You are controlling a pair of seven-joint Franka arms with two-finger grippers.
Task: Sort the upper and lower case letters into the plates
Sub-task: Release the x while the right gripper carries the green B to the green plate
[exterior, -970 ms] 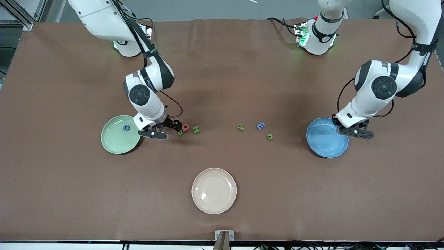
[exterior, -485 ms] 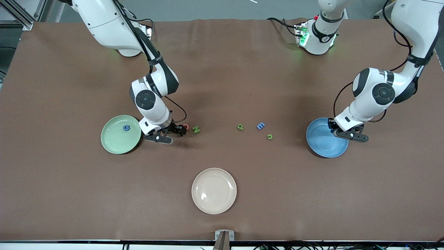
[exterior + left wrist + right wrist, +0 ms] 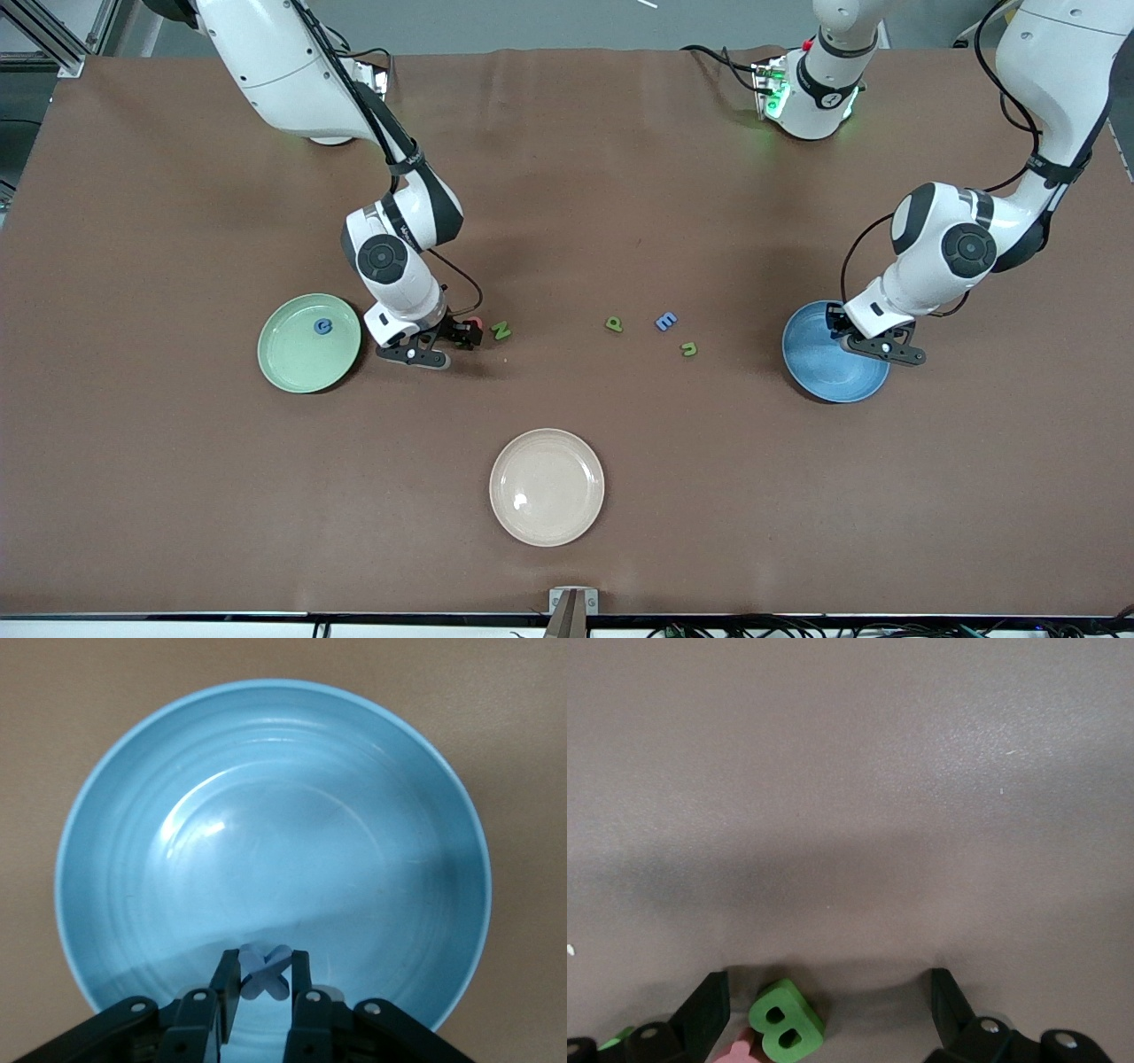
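My left gripper (image 3: 266, 980) is shut on a small pale blue x-shaped letter (image 3: 266, 971) and hangs low over the blue plate (image 3: 97, 806), which also shows at the left arm's end of the table (image 3: 837, 372). Down at the table, my right gripper (image 3: 827, 990) stands open with a green B (image 3: 786, 1020) between its fingers, close to one of them. A pink-red letter (image 3: 737, 1052) touches the B. The mint green plate (image 3: 297, 359) holds a blue letter (image 3: 323, 327). A green N (image 3: 500, 331), a green p (image 3: 614, 324), a blue m (image 3: 665, 321) and a green u (image 3: 689, 349) lie on the table.
A cream-white plate (image 3: 547, 486) sits nearer the front camera, midway along the table. The brown mat (image 3: 177, 496) covers the whole table. The right arm's hand (image 3: 412, 341) stands between the mint plate and the green N.
My right gripper has moved from the mint plate's edge toward the N and come down around the green B. My left gripper has shifted slightly farther over the blue plate, still holding its letter.
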